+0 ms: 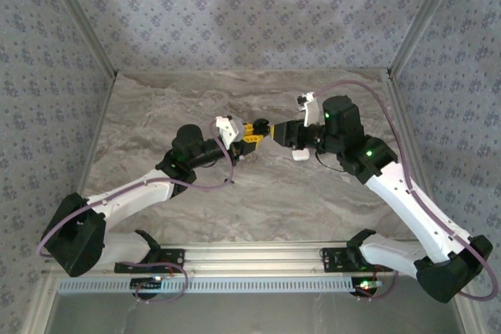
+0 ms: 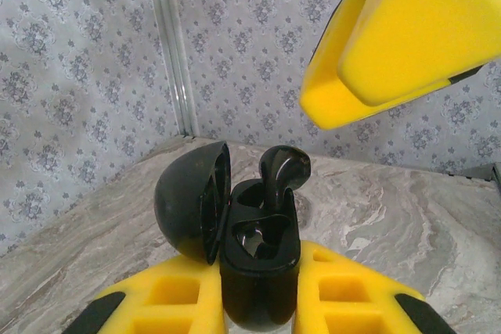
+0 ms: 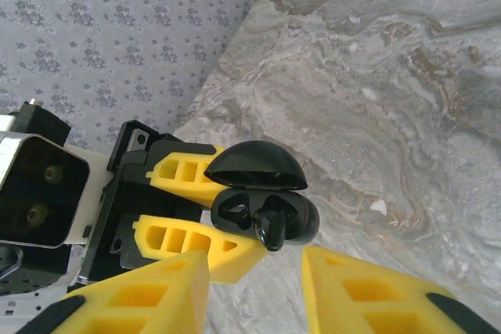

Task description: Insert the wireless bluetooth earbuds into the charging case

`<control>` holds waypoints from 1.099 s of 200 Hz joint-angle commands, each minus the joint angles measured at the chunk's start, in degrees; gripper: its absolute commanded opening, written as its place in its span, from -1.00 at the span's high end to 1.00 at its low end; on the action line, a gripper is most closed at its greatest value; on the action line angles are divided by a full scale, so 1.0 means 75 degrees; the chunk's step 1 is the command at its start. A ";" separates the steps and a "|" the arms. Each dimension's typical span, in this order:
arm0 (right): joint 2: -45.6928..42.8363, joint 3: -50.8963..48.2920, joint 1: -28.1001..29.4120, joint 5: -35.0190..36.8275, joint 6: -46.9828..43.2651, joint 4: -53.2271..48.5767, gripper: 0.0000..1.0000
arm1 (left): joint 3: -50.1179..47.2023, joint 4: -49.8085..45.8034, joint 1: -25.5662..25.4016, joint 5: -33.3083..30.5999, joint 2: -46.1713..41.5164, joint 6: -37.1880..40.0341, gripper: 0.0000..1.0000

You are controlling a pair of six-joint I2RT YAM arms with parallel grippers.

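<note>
One black earbud [image 2: 282, 174] stands stem-down in a slot of the open charging case [image 2: 258, 271], which your left tool [image 2: 258, 299] clamps over the bench [image 3: 391, 115], while your right tool [image 3: 254, 260] hovers close by, fingers apart.

We record glossy black plastic on charging case [image 2: 258, 287] and earbud [image 2: 283, 168], matt yellow plastic on left gripper fingers [image 2: 168, 295], smooth marble-look table [image 2: 407, 217].

White arm links [image 1: 133, 193], black joints [image 1: 344, 119], green LEDs [image 1: 366, 149], purple cables [image 1: 352, 82], yellow tool fingers [image 3: 184, 171].
</note>
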 commanded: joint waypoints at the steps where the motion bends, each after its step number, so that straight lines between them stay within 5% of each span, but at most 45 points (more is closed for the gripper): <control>1: 0.0134 0.0041 -0.0027 -0.0263 0.0032 0.0058 0.32 | 0.0223 0.0198 -0.0044 0.0052 -0.0180 -0.0003 0.70; 220: 0.0431 0.0181 -0.0224 -0.0108 0.0023 0.0138 0.47 | 0.0238 0.0116 -0.0041 0.0055 -0.0287 0.0018 0.69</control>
